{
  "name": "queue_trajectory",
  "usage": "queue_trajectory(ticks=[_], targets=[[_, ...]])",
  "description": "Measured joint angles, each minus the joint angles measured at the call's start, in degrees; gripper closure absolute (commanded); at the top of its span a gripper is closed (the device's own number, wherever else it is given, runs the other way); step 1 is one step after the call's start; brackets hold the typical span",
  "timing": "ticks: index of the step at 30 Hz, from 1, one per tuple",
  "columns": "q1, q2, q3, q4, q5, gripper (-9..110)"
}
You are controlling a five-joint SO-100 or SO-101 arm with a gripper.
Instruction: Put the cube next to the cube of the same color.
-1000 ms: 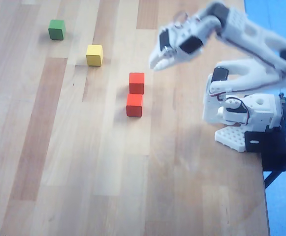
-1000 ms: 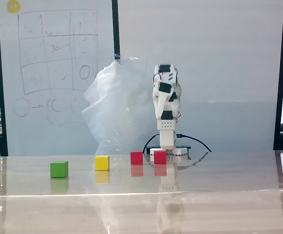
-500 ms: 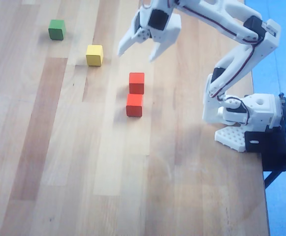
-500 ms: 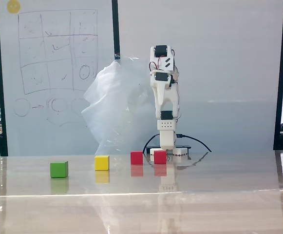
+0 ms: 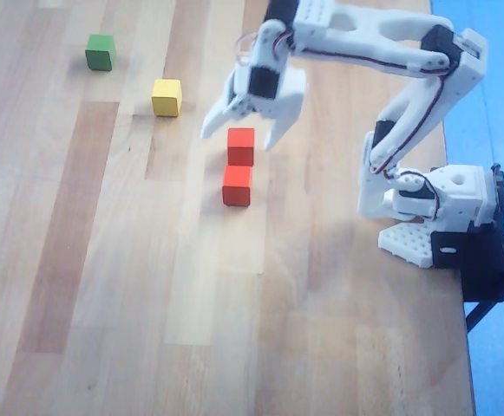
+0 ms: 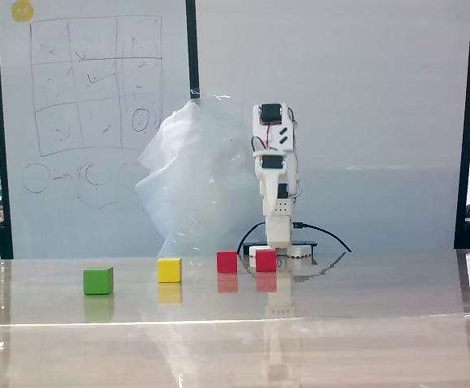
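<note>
In the overhead view, going left to right across the wooden tabletop (image 5: 104, 286), a green cube (image 5: 100, 52) lies far left, then a yellow cube (image 5: 166, 97), then two red cubes in a column. The upper red cube (image 5: 241, 146) sits directly below the gripper (image 5: 243, 132), between its spread fingertips, which do not touch it. The lower red cube (image 5: 237, 185) lies just beside it, with a gap between them. The gripper's jaws are apart and empty. The white arm (image 5: 408, 113) reaches in from the right.
</note>
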Motion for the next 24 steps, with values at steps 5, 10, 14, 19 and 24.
queue_trajectory(ticks=[5, 10, 14, 19, 24], targets=[[-0.1, -4.2, 5.0, -7.8, 0.0, 74], [-0.1, -5.4, 8.1, -13.2, 0.0, 74], [-0.1, -5.4, 9.8, -16.1, 0.0, 74], [-0.1, -5.4, 13.3, -19.5, 0.0, 74], [-0.1, -5.4, 15.2, -21.4, 0.0, 74]])
